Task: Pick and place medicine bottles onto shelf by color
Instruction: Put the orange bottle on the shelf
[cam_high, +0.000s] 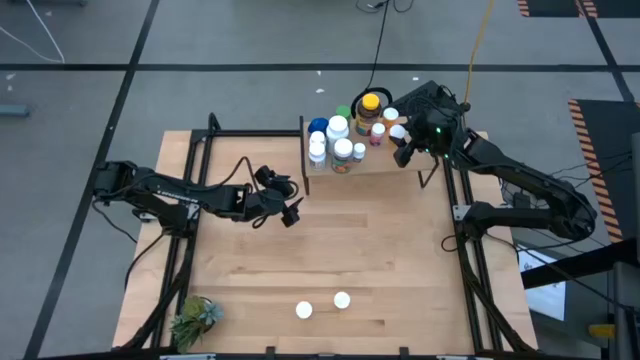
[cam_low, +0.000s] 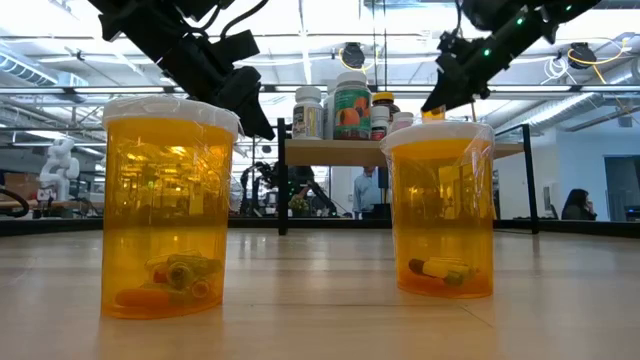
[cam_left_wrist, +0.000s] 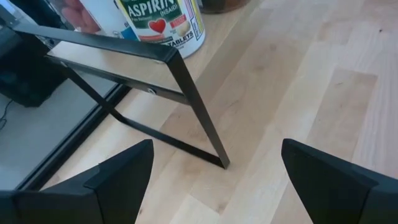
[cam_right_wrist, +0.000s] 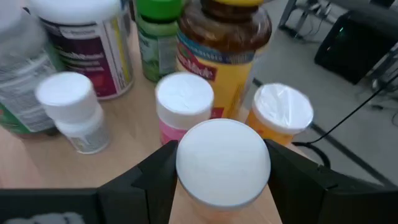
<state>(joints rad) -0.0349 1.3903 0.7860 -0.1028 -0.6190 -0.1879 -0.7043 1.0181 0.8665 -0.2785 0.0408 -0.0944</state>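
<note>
On the table (cam_high: 400, 250), two orange bottles (cam_high: 322, 305) stand.

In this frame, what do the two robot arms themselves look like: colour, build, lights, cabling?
Both arms are matte black, built of slim jointed segments. The left arm carries faint white lettering along its forearm and ends in the left gripper, with two broad, black wedge-shaped fingers. The right arm shows a small green light near its wrist by the right gripper, with black cables along it.
</note>
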